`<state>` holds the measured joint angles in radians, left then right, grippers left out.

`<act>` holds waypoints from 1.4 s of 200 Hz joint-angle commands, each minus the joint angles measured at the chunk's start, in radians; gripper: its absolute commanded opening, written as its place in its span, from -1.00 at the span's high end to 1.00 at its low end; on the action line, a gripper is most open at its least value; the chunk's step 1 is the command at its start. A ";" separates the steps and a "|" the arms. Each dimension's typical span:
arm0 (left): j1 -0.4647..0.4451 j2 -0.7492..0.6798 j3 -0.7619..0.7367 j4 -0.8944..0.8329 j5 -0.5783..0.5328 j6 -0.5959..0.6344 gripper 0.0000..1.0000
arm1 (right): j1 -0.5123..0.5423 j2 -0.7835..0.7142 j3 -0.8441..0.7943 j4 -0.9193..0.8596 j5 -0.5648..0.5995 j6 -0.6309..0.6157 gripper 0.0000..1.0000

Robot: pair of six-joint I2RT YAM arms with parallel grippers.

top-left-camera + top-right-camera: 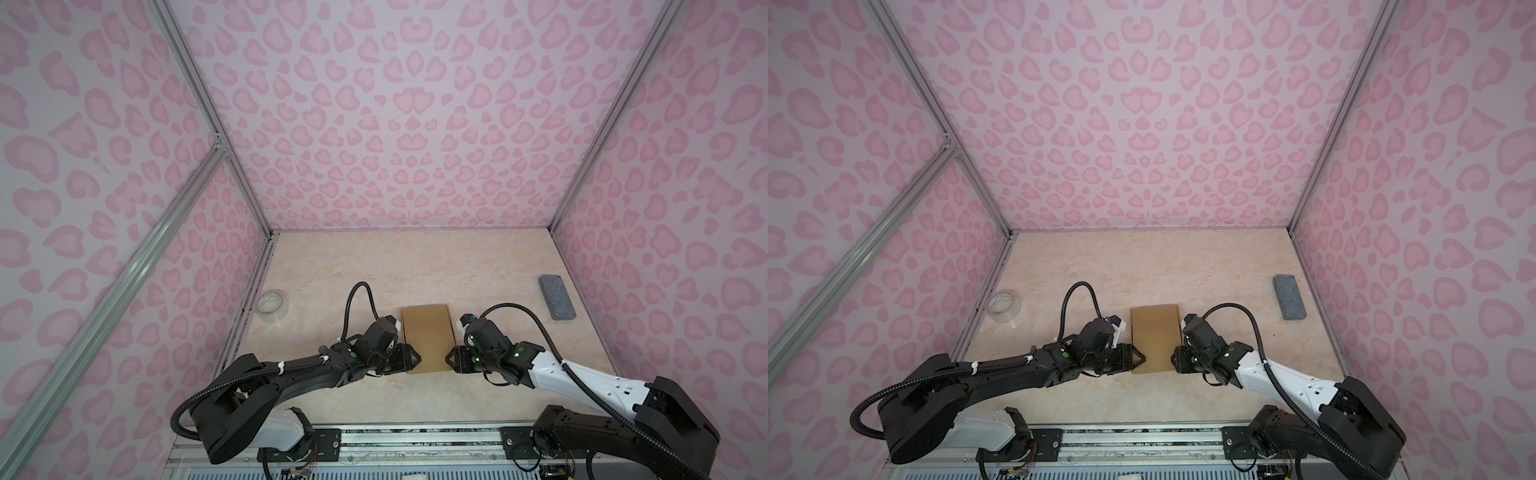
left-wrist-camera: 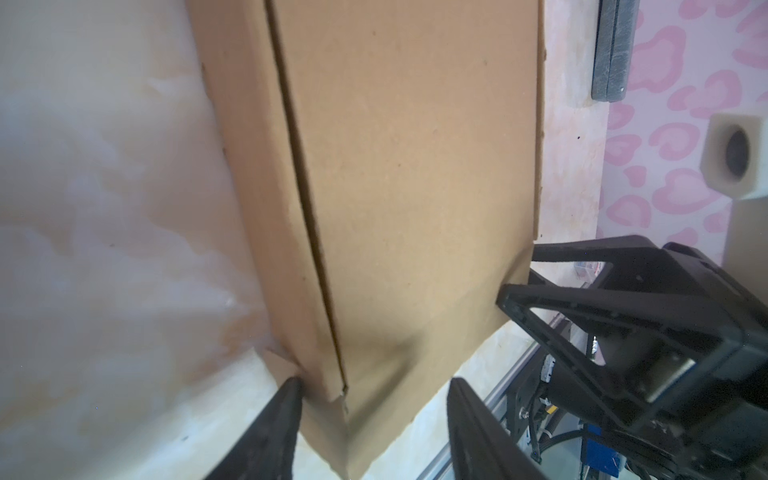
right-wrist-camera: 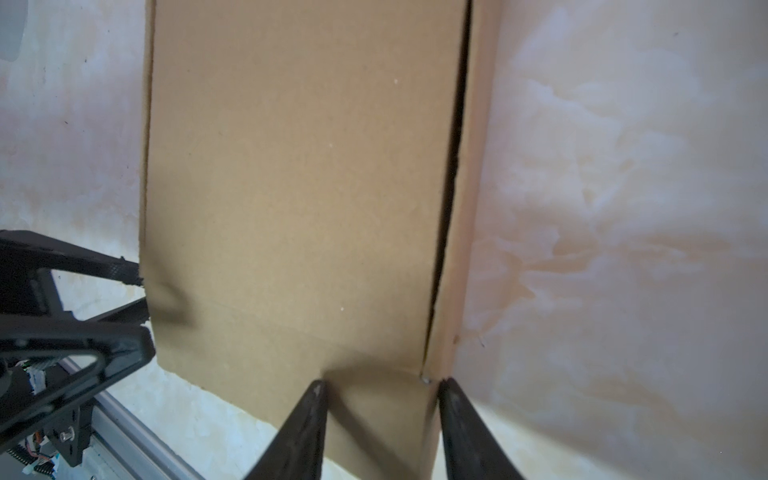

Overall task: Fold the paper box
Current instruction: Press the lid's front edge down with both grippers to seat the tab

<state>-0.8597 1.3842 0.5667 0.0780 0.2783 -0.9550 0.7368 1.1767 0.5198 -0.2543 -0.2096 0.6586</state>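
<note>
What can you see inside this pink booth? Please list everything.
paper box: one, brown, middle of the table, between the two grippers
tape roll: one, clear, by the table's left edge
block: one, grey, right side of the table, near the wall
table: one, pale marbled beige, under everything
walls: three, pink with a spotted print, around the table
left gripper: one, black, at the box's left edge, near its front
right gripper: one, black, at the box's right edge, near its front
</note>
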 commanded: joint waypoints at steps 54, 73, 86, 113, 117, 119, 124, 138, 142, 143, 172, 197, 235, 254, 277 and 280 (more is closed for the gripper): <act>0.000 0.032 0.013 0.064 0.027 0.005 -0.13 | 0.000 0.001 0.002 0.003 -0.006 -0.006 0.10; 0.001 0.027 0.013 0.060 0.016 0.011 -0.12 | -0.001 0.003 0.000 0.006 -0.007 -0.007 0.10; 0.001 0.024 0.010 0.061 0.006 0.013 -0.11 | -0.001 0.006 0.000 0.009 -0.007 -0.004 0.10; 0.004 0.031 0.011 0.064 0.001 0.020 -0.03 | -0.001 0.010 0.000 0.013 -0.012 -0.004 0.10; 0.004 0.033 0.010 0.063 0.000 0.022 -0.03 | -0.001 0.011 -0.002 0.013 -0.011 -0.005 0.10; 0.003 0.034 0.011 0.064 0.000 0.022 -0.02 | -0.002 0.011 -0.001 0.013 -0.012 -0.005 0.10; 0.004 0.036 0.013 0.064 -0.002 0.024 -0.01 | -0.002 0.010 -0.001 0.015 -0.011 -0.004 0.10; 0.005 0.039 0.011 0.065 -0.007 0.029 0.00 | -0.002 0.012 -0.002 0.014 -0.009 -0.004 0.10; 0.006 0.039 0.012 0.063 -0.009 0.030 0.01 | -0.002 0.012 -0.002 0.014 -0.009 -0.004 0.10; 0.006 0.039 0.011 0.063 -0.010 0.030 0.00 | -0.002 0.012 -0.003 0.015 -0.009 -0.005 0.10; 0.007 0.041 0.006 0.060 -0.027 0.042 0.03 | -0.005 0.015 -0.004 0.019 -0.009 -0.006 0.10; 0.008 0.047 0.000 0.060 -0.046 0.054 0.07 | -0.006 0.020 -0.003 0.023 -0.012 -0.008 0.10; 0.008 0.058 -0.008 0.072 -0.054 0.062 0.11 | -0.008 0.017 0.006 0.011 -0.011 -0.013 0.11; 0.008 0.055 -0.009 0.071 -0.062 0.064 0.11 | -0.012 0.014 0.011 0.005 -0.009 -0.015 0.11; 0.008 0.046 -0.012 0.068 -0.067 0.065 0.09 | -0.015 0.011 0.014 -0.001 -0.010 -0.015 0.10; 0.008 0.044 -0.012 0.068 -0.068 0.065 0.09 | -0.016 0.011 0.015 -0.002 -0.011 -0.016 0.10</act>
<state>-0.8516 1.4357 0.5594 0.1329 0.2283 -0.9039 0.7235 1.1900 0.5282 -0.2417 -0.2131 0.6582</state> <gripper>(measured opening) 0.455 0.447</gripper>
